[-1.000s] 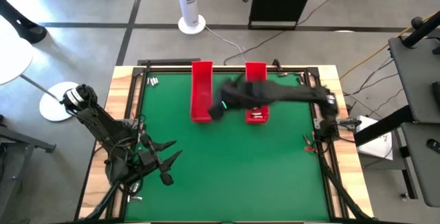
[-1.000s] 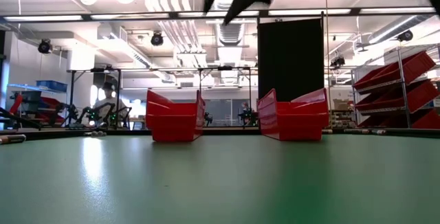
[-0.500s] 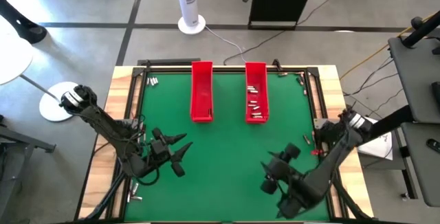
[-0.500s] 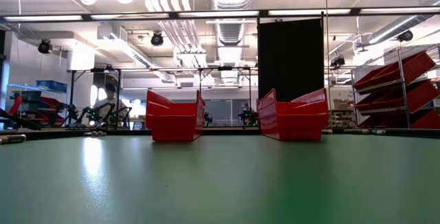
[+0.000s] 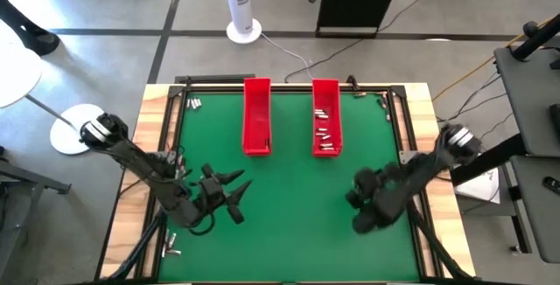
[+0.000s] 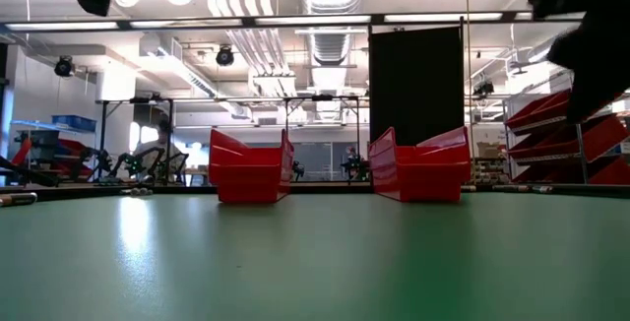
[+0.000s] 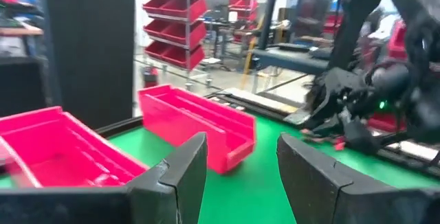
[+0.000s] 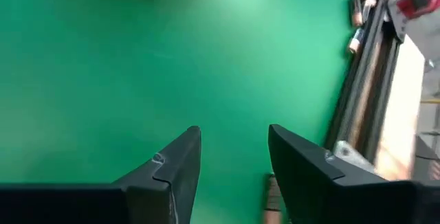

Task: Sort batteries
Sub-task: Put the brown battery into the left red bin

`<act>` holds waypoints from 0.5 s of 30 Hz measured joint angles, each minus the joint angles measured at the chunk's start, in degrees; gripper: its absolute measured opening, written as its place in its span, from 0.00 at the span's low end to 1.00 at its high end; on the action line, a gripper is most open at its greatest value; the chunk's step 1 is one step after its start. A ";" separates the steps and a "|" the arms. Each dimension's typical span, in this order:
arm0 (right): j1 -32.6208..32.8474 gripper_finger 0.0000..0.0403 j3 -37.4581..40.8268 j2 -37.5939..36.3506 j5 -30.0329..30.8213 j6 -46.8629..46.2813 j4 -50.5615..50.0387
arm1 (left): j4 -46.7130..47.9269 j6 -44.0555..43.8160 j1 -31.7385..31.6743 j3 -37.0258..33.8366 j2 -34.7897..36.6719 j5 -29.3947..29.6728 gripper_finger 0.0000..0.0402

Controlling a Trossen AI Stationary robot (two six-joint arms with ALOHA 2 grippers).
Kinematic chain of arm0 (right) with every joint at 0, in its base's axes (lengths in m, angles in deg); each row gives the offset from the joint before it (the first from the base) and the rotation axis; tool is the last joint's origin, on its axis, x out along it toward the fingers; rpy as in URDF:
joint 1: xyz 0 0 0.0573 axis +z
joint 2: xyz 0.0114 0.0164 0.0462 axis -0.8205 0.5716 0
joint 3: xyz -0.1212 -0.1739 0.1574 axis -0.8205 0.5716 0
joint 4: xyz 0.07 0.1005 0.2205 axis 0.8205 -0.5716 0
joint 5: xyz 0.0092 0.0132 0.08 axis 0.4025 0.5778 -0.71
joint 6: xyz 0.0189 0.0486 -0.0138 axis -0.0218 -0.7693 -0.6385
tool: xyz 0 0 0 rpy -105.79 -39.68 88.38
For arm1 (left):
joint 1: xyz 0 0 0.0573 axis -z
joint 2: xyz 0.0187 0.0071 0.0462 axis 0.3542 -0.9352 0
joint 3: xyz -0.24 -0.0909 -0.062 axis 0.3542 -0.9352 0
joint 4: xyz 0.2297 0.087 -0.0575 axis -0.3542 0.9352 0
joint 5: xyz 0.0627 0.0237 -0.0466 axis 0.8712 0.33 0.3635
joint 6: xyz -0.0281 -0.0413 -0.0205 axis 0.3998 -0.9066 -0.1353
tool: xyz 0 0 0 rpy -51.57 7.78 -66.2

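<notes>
Two long red trays sit side by side at the far middle of the green table [image 5: 289, 232] — left tray [image 5: 256, 116] and right tray [image 5: 325, 117], apart with a strip of mat between. Batteries [image 5: 325, 133] lie loose inside the right tray, small silvery cylinders scattered along its length; a few more batteries sit on the mat at the far-left corner [image 5: 193, 103] and near the far-right edge [image 5: 383, 101]. Cannot tell if the left tray holds any. Left gripper [image 5: 234, 194] hangs over the near-left part of the table, fingers [image 7: 180, 176] spread with a clear gap, nothing between them, pointing toward the trays. Right gripper [image 5: 360, 211] is over the near-right part of the table, angled down at bare mat — its fingers [image 8: 175, 165] stand apart, holding nothing. Both grippers are well away from the trays. In the low view both trays stand upright on the mat, room shelving behind.
</notes>
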 joint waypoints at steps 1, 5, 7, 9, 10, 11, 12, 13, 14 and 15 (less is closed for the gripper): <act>-1.92 0.41 1.79 -2.33 -1.28 3.66 0.91 | -0.04 0.07 -1.09 0.29 -0.85 0.03 0.39; -11.51 0.45 6.42 -12.11 -4.20 18.44 2.22 | 0.14 0.22 -4.77 1.43 -3.76 -1.30 0.39; -17.04 0.47 8.03 -15.37 -8.08 26.58 2.49 | 0.41 1.34 -5.85 1.86 -4.49 -3.86 0.39; -22.76 0.48 9.86 -17.97 -14.01 33.80 2.75 | 0.40 4.03 -6.73 2.85 -5.05 -5.77 0.39; -25.45 0.49 10.70 -18.67 -17.17 36.58 2.49 | 0.46 5.49 -6.94 3.16 -5.15 -6.23 0.39; -27.99 0.50 11.48 -19.06 -19.72 38.95 2.35 | 0.77 7.10 -7.20 3.33 -5.18 -6.20 0.39; -30.35 0.50 12.38 -19.32 -21.68 41.04 2.52 | 0.82 8.71 -7.54 3.70 -5.18 -6.22 0.39; -32.41 0.51 13.04 -19.36 -23.17 43.31 2.73 | 0.65 9.77 -7.93 4.07 -5.17 -6.28 0.39; -34.30 0.51 13.59 -19.27 -24.46 45.76 2.73 | 0.50 10.29 -8.32 4.25 -5.05 -6.25 0.39; -36.20 0.51 13.91 -19.04 -25.95 48.35 3.11 | 0.70 10.65 -8.73 4.55 -4.98 -6.23 0.39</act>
